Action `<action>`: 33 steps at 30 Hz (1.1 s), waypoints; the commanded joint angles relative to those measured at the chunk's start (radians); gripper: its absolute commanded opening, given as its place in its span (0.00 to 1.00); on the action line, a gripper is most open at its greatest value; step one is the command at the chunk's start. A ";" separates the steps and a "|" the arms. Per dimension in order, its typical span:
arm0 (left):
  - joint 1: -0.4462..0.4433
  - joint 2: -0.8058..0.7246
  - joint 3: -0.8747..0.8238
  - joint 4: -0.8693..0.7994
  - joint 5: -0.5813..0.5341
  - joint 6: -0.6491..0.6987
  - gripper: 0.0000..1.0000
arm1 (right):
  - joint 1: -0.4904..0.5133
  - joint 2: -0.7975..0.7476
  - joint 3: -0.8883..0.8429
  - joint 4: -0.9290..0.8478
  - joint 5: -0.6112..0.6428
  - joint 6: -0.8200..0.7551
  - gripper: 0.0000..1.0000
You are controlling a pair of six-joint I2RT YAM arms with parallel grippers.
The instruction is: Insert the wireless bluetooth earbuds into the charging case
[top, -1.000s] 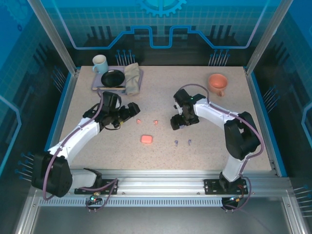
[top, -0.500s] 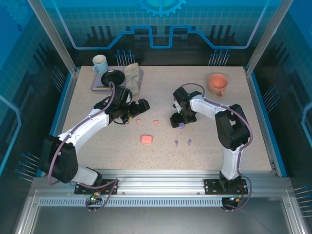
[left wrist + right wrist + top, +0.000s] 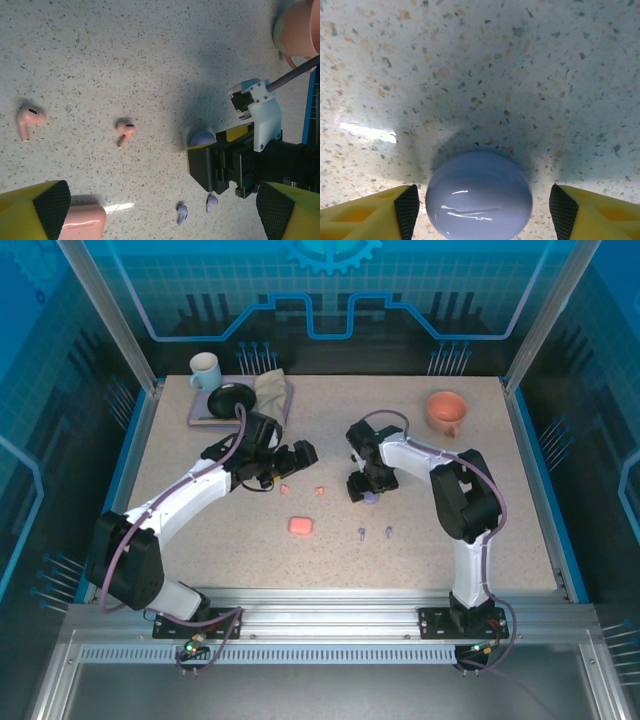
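Speckled table, lilac case between right gripper fingers

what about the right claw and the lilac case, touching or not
Apart. The right wrist view shows the lilac case between the right claw pads, with a sliver of table visible on either side of it.
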 commanded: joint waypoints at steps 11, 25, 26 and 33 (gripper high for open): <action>-0.011 0.012 0.040 -0.018 -0.005 -0.006 0.99 | 0.010 0.032 0.016 -0.037 -0.014 0.046 0.68; -0.014 0.018 0.039 -0.014 0.000 -0.005 0.99 | 0.010 0.075 0.045 -0.050 -0.011 0.035 0.64; -0.014 0.018 0.039 -0.014 0.000 -0.005 0.99 | 0.011 0.076 0.046 -0.050 -0.009 0.036 0.64; -0.018 0.029 0.042 -0.006 0.000 -0.010 0.99 | 0.028 0.078 0.053 -0.069 0.013 0.066 0.61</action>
